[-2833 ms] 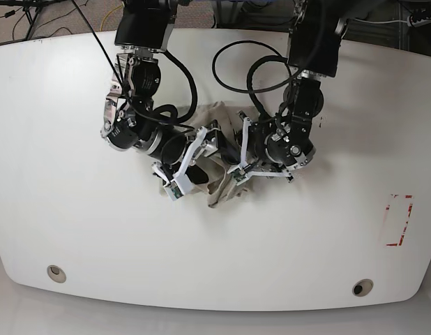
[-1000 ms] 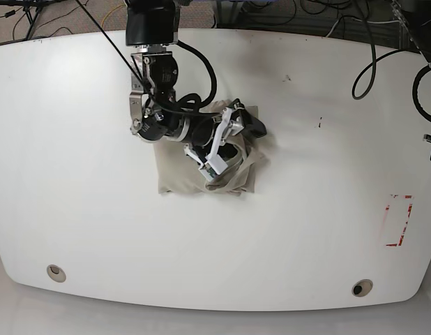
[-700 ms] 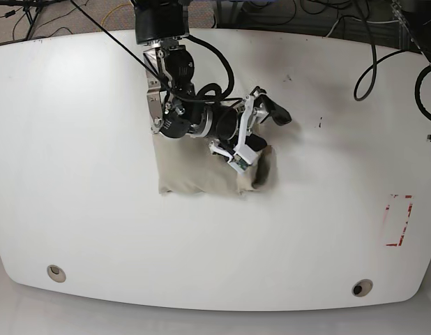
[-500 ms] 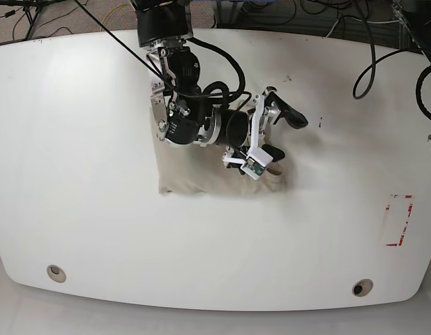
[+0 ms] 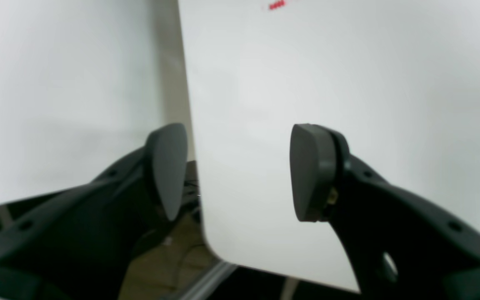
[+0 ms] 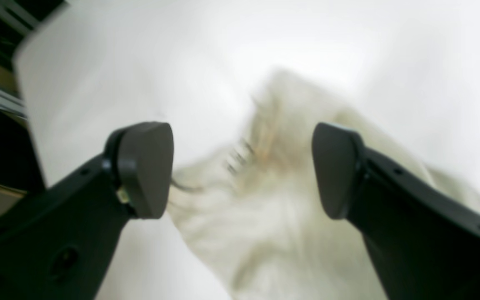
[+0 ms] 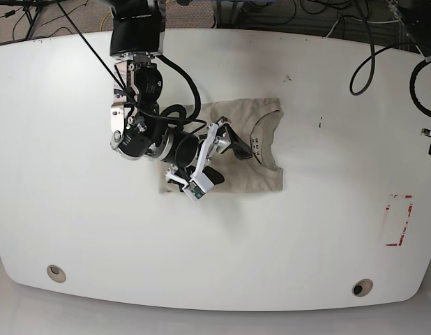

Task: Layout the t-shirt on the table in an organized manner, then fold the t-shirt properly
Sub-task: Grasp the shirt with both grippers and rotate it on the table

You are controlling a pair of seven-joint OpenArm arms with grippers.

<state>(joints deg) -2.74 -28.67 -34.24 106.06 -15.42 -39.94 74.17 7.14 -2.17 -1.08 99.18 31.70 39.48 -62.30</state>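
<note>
Our right gripper hangs over the t-shirt with its two fingers spread wide and nothing between them. From the right wrist view we see the cloth under the gap, but it looks blurry. We see the t-shirt folded into a neat block near the middle of the table, its collar showing toward the side with the red tape mark. Our left gripper is only partly open and holds nothing. It sits by the table's edge, well apart from the t-shirt.
</note>
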